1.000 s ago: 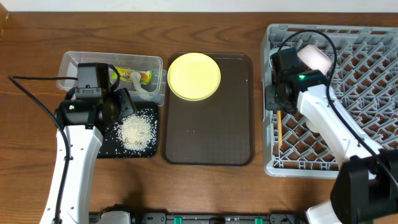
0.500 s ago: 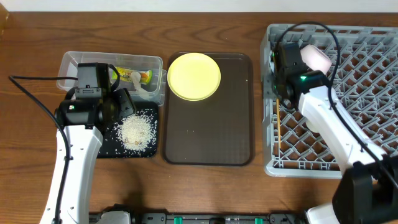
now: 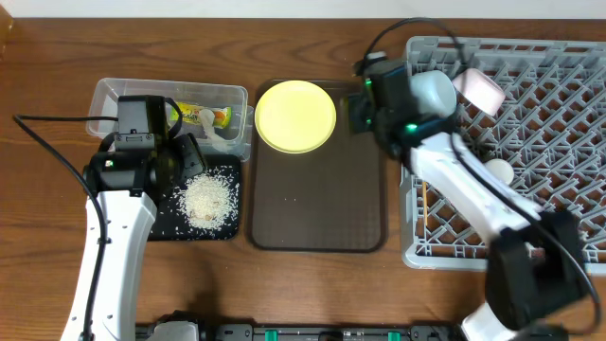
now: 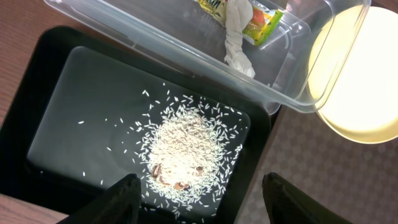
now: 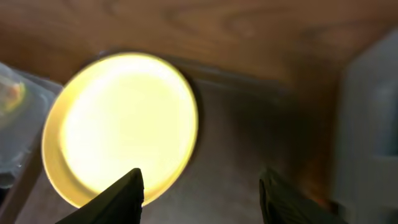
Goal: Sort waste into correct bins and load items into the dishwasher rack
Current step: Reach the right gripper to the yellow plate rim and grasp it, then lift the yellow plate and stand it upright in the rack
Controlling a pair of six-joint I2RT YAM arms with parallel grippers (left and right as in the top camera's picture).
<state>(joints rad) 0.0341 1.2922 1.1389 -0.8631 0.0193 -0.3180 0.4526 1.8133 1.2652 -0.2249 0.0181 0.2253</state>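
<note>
The round yellow plate [image 3: 295, 116] lies on the brown serving tray's far left corner; it also shows in the right wrist view [image 5: 121, 124]. My right gripper [image 3: 358, 112] is open and empty just right of the plate. My left gripper [image 3: 180, 161] is open and empty above the black tray [image 3: 161, 223], which holds a pile of white rice [image 4: 186, 146]. The clear tub [image 3: 104, 99] holds the green-and-yellow wrapper [image 4: 261, 18] and the white scrap [image 4: 237, 37]. Chopsticks [image 3: 428, 204] lie in the grey rack [image 3: 568, 66]. A white bowl [image 3: 480, 90] leans in the rack's far left.
The dark brown serving tray [image 3: 317, 199] lies between the bins and the rack. A small pale round item [image 3: 499, 170] sits in the rack beside my right arm. Bare wooden table [image 3: 312, 284] runs along the front.
My right gripper has swung left out of the rack to the serving tray beside the yellow plate. The chopsticks stay in the rack. The left arm has not moved.
</note>
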